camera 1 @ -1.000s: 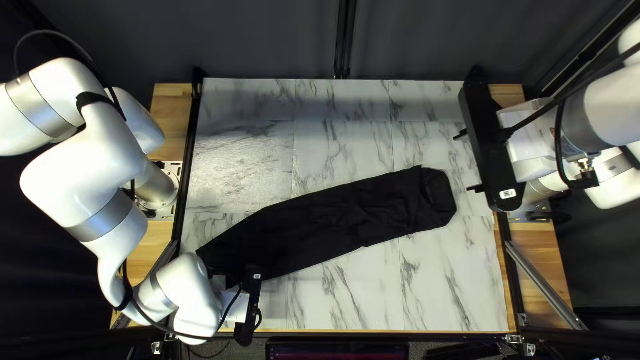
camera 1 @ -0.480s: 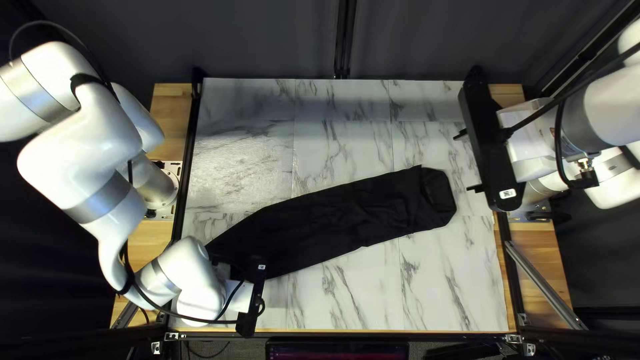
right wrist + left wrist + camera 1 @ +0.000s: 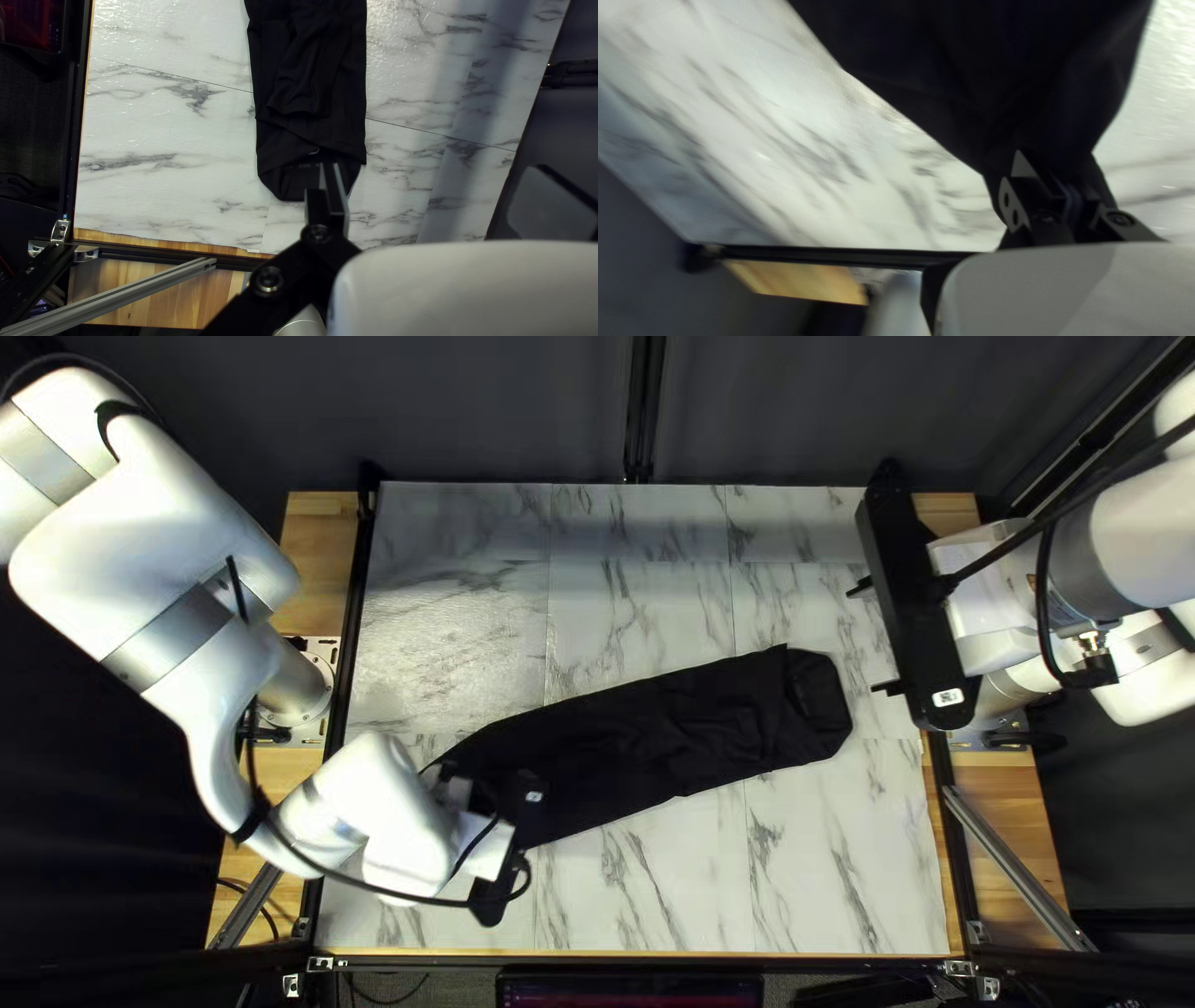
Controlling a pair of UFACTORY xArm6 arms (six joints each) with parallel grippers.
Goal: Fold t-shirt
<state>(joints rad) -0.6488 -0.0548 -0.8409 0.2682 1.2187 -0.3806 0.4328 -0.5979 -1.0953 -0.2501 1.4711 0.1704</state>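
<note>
Black cloth, the t-shirt (image 3: pixel 647 734) lies as a long folded strip slanting from the table's (image 3: pixel 809 871) near left part toward its right edge. Top left view hides the fingertips of the left gripper (image 3: pixel 501 896); only the left wrist view shows them close together, pinching the gathered end. Conversely, the top left view shows the right gripper (image 3: pixel 871 637) spread wide, holding nothing beside the rounded end, while the right wrist view reveals both fingers and a small pale mark (image 3: pixel 314 151) on the shirt.
</note>
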